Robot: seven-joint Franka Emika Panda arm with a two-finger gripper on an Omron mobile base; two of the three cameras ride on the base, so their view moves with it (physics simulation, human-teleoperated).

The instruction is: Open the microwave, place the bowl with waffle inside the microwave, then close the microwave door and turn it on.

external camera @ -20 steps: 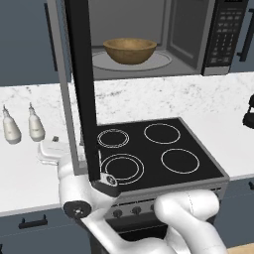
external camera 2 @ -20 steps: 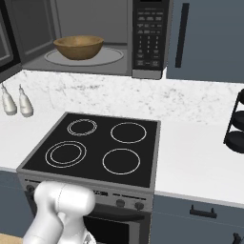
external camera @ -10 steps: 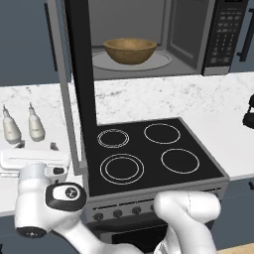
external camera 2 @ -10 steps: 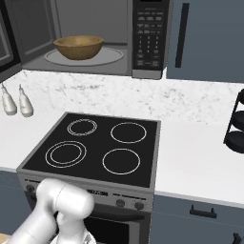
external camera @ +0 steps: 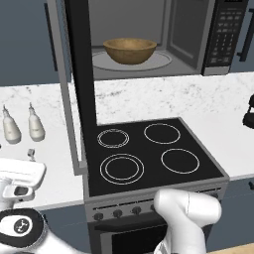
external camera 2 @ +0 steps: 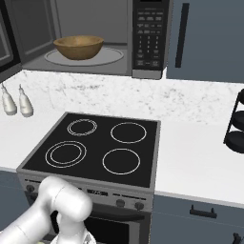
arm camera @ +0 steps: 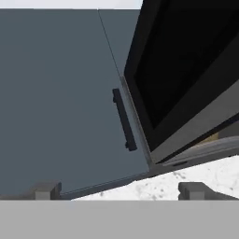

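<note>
Gripper (arm camera: 119,191) of the white arm sits low at the counter's left, seen from the hand camera: its two small dark fingertips (arm camera: 44,190) stand wide apart with nothing between them, so the pincer is released and empty. Beyond the tips lies white speckled marble backsplash (arm camera: 186,179); above it a dark blue-grey cabinet door with a black bar handle (arm camera: 124,119), and to the right the outer face of the wide black-framed microwave door with dark glass window (arm camera: 186,70), swung fully open.

Left base view, near to far: black glass stovetop with four white ring burners (external camera: 149,154); two small pale bottles (external camera: 22,124) on the counter to its left; the open door edge-on (external camera: 82,74); then the large black microwave with grey cavity (external camera: 193,34).

Round brown-tan wooden bowl (external camera 2: 78,47) rests on the glass turntable (external camera 2: 112,57) inside the cavity, apart from the walls. Waffle cannot be made out over the bowl's rim.

Judgement: placement is done; step in hand is closing the door. To do it well, bring the fingers behind the door's outer face near its free edge, far from the hinge, and push along the swing arc in one smooth sweep, keeping clear of the cabinet handle. Press until the door seats flush, then go to the keypad panel (external camera 2: 148,33).
</note>
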